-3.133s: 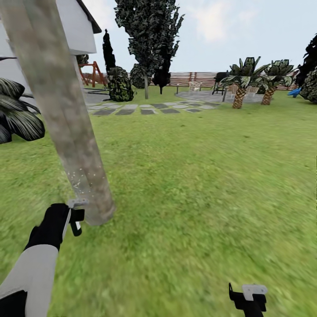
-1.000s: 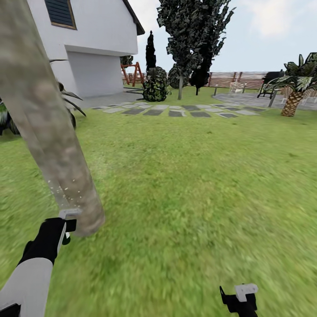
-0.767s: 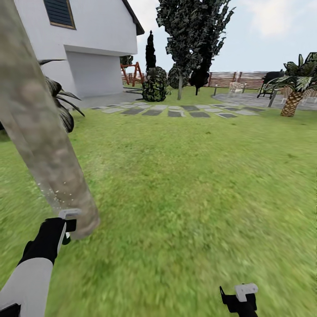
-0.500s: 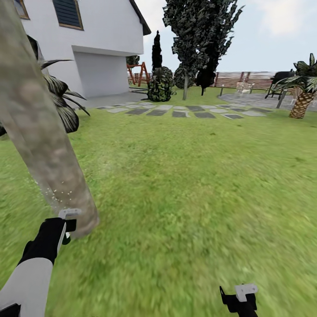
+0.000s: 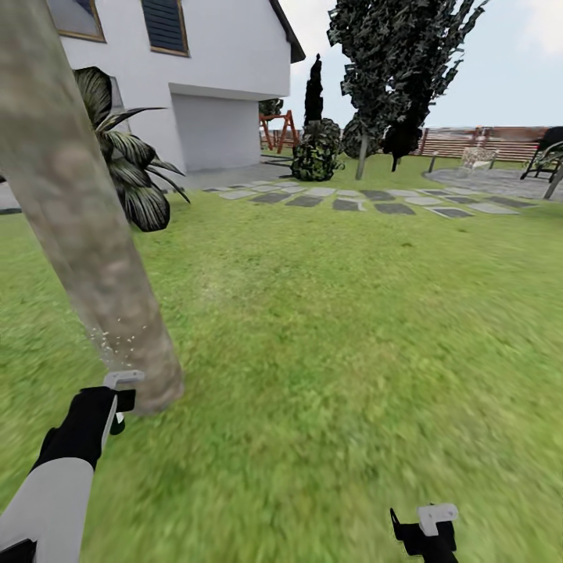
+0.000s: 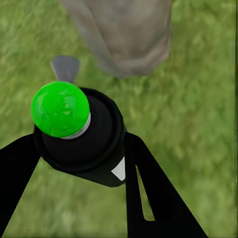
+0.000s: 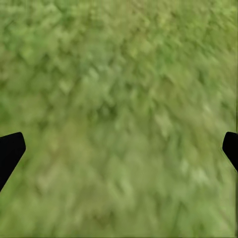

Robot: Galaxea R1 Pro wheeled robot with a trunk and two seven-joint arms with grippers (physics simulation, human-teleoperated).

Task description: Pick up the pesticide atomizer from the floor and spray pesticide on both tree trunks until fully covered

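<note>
Since the earlier frames the view has been swung leftward, bringing more of the house [image 5: 195, 70] into sight, while the left gripper [image 5: 121, 399] has stayed clamped on the pesticide atomizer [image 6: 74, 131] beside the base of the near tree trunk [image 5: 86, 234]. White droplets are seen on the trunk's lower part only, so spraying is judged under way, with the upper trunk and second tree left. Grass lies beneath the right gripper [image 5: 426, 524], held wide open and empty; the palm shrub [image 5: 133, 172] and stepping stones [image 5: 352, 203] stand well clear.

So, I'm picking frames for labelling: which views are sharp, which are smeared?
Head view: house and stepping stones crisp, near grass smeared. Left wrist view: atomizer in the left end effector sharp, trunk soft. Right wrist view: grass blurred throughout.
</note>
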